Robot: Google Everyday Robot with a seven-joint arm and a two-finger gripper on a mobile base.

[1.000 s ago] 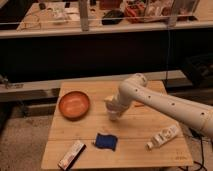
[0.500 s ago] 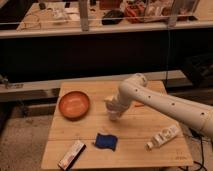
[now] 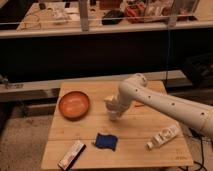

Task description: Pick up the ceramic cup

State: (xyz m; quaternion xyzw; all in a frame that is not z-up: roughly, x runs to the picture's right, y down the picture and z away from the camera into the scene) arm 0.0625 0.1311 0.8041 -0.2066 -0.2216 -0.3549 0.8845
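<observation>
Over the middle of the wooden table point(image 3: 142, 131), the gripper point(image 3: 114, 113) hangs low at the end of the white arm point(image 3: 165, 102), which reaches in from the right and bends down at its elbow. Whether the gripper is spread or closed cannot be told, and neither can whether it has hold of anything.

A small pale shape sits right at the gripper's upper left side, touching or overlapping it. This looks like the ceramic cup point(image 3: 108, 101), though its outline merges with the gripper and cannot be separated cleanly.

To the left of the gripper, a little apart from it, a round orange bowl point(image 3: 74, 105) rests upright on the boards. Nearer the camera than the gripper and slightly to its left lies a crumpled blue cloth point(image 3: 106, 141). Further out the same way, by the table's front left edge, lies a flat wrapped bar point(image 3: 72, 154), set at an angle. On the gripper's right and nearer the camera, below the arm, a white bottle point(image 3: 163, 137) lies on its side.
</observation>
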